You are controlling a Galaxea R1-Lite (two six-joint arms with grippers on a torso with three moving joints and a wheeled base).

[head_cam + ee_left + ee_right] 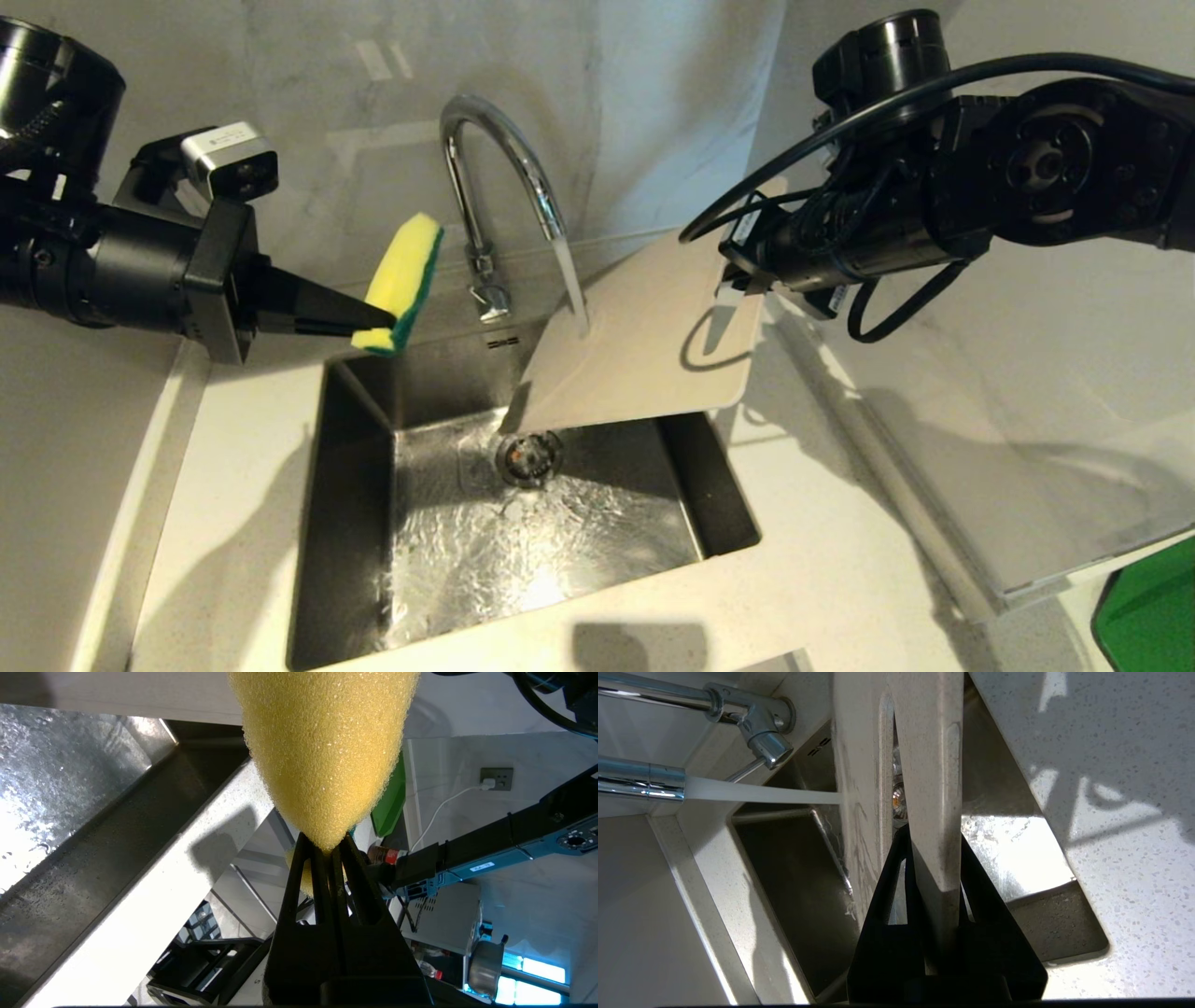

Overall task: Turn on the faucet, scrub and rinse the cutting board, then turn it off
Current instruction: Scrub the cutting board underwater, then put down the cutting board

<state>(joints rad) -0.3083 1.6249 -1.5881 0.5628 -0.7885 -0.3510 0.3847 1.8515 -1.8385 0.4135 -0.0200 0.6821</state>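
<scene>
A: The sink [355, 523] fills the middle; the cutting board [644, 345] tilts over its one o'clock corner, the right gripper [931, 884] clamped on its handle end; the faucet [495, 177] at twelve runs onto its face.

B: Keep it tilted so water sheets down into the basin; bring the sponge [401, 280], pinched tight in the left gripper [378, 322] at ten o'clock, across. The board's underside and the right fingertips stay hidden in the head view.
</scene>
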